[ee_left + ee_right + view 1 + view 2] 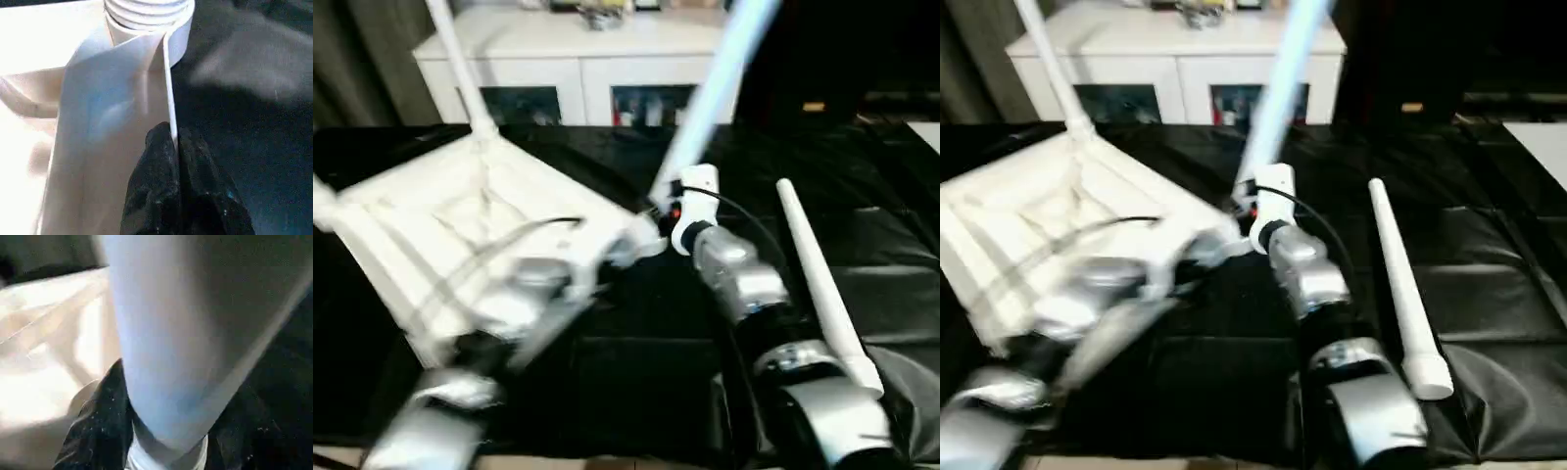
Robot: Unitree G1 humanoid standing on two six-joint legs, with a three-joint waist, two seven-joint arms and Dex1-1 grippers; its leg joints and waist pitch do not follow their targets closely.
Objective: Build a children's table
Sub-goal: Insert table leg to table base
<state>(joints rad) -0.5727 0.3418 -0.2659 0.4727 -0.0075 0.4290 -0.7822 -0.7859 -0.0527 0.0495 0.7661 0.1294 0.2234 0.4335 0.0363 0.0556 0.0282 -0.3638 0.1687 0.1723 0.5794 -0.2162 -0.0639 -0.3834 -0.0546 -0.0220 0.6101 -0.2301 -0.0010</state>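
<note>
Screwing in a leg, by the look of it. Tabletop (460, 235) lies upside down, ribs up, on the black-covered table (636, 392), toward its left side and tilted, far corner raised. One leg (460, 64) already stands at that far corner.

Left claw (173, 147) is shut, pinching the tabletop's thin outer rim right by a threaded socket; the pinch is plain in the left wrist view. Right claw (668, 211) is wrapped around the thick end of a second leg (720, 78), which points up and away at the tabletop's near right corner. Jaws are partly apart with the leg between them.

A third leg (1400, 284) lies loose on the table's right side, thick end toward the robot.

Handling, my read: hollow plastic, light, stiff, smooth, so slippery in the claw. The tapered leg will slide out if held high; hold it low near the threads. The thin rim may flex under twisting.
</note>
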